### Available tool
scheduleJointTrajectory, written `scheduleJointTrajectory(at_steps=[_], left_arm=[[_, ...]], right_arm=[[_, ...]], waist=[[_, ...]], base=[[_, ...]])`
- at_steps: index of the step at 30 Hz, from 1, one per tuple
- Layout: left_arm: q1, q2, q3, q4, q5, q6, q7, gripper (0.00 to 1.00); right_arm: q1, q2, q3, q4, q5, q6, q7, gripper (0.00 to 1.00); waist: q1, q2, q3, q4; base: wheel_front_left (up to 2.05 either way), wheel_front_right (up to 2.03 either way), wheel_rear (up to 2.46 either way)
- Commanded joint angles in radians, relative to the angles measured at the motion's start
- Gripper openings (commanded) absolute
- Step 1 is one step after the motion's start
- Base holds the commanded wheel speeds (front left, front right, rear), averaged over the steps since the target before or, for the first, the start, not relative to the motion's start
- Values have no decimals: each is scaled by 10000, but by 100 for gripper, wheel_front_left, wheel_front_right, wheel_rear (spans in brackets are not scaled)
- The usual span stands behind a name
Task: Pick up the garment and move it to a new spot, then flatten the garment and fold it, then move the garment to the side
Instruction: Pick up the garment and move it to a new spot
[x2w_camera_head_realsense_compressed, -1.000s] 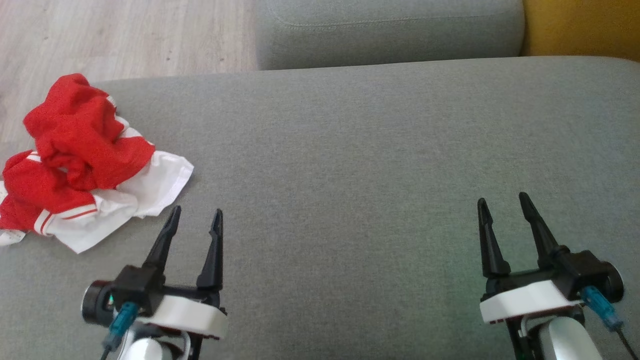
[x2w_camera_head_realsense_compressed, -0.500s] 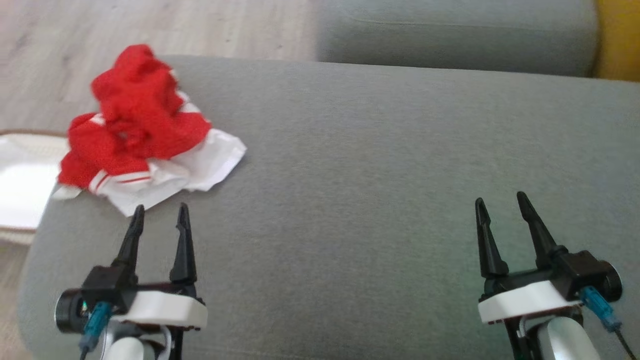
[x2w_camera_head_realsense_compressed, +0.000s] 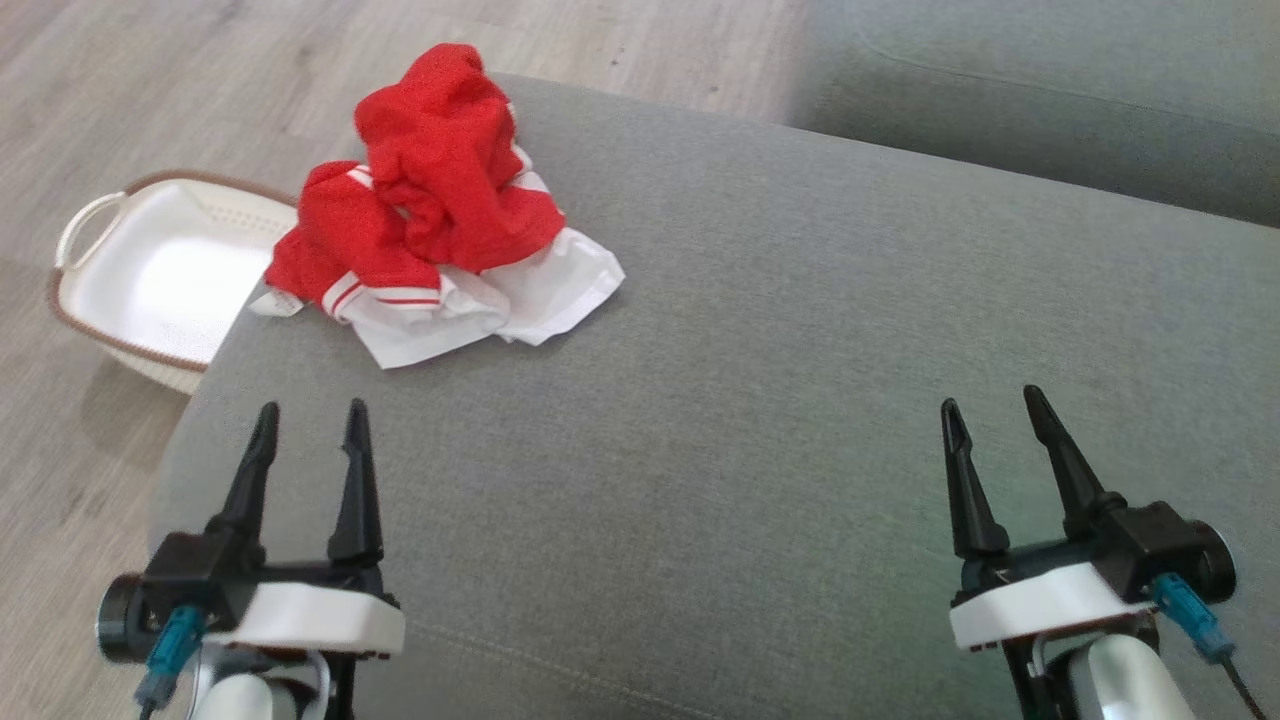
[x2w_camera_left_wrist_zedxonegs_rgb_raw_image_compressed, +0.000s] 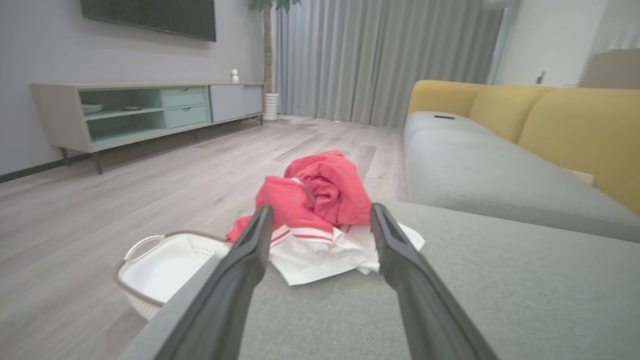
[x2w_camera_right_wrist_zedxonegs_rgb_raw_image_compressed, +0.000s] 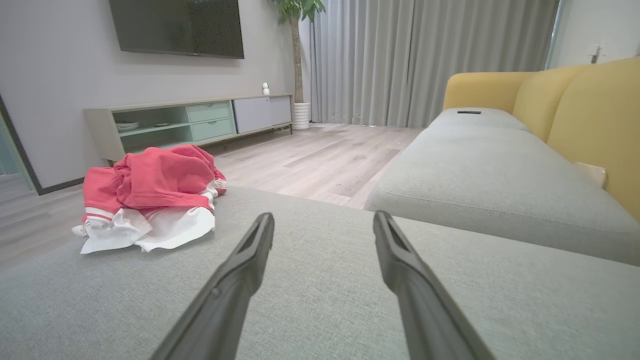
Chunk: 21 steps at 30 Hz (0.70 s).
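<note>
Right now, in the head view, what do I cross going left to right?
basket → garment → right gripper. The left gripper is left out: it lies across the span of both basket and garment.

Grey sofa cushion (x2w_camera_head_realsense_compressed: 760, 400); crumpled red-white garment (x2w_camera_head_realsense_compressed: 440, 200) on far left corner.

Grey couch (x2w_camera_head_realsense_compressed: 800, 350) in a room
1 white basket (x2w_camera_head_realsense_compressed: 160, 270) sits on the wood floor (x2w_camera_head_realsense_compressed: 150, 90), just beside the couch.
</note>
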<state>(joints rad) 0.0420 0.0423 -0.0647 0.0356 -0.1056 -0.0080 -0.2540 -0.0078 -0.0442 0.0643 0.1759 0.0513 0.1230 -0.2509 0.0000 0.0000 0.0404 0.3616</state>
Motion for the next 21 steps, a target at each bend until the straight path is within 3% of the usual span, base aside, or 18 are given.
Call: scheduleJointTrajectory(at_steps=[1, 14, 17, 21], left_arm=[[-168, 79, 398, -310, 29, 93, -78, 100], [-676, 79, 362, 58, -300, 531, -78, 100], [-1319, 79, 440, 150, -363, 353, -78, 100], [-2792, 112, 705, 463, -209, -215, -78, 100]], right_arm=[[-161, -60, 259, -265, -91, 77, -109, 100], [-432, -60, 136, -268, -473, 77, -109, 100], [-601, -60, 117, -287, -657, 77, -109, 100], [-932, -60, 85, -296, -1046, 77, -109, 100]], waist=[[0, 0, 16, 164], [0, 0, 797, 556], [0, 0, 1212, 515], [0, 0, 1906, 368]], base=[[0, 0, 0], [0, 0, 0], [0, 0, 0], [0, 0, 0]])
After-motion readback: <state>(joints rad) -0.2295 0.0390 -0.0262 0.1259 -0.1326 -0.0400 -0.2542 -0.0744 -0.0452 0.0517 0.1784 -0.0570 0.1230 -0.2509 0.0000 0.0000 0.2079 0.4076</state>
